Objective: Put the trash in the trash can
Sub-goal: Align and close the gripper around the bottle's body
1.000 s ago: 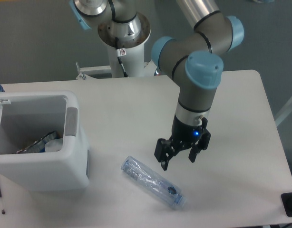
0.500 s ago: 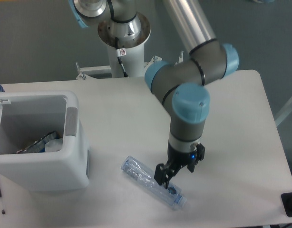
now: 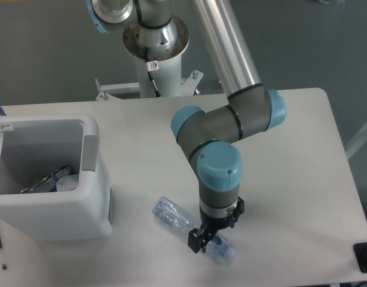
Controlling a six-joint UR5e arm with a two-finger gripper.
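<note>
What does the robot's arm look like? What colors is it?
The arm is built from shiny silver tubes and grey rounded joints with light blue caps. Its round white base has a thin black cable running down it. The end effector is small and black.

A silver and grey robot arm with pale blue joint caps reaches down from its white base at the top. Its wrist points straight down, and the black two-finger claw (image 3: 206,241) sits low, fingers partly hidden beneath the wrist.
</note>
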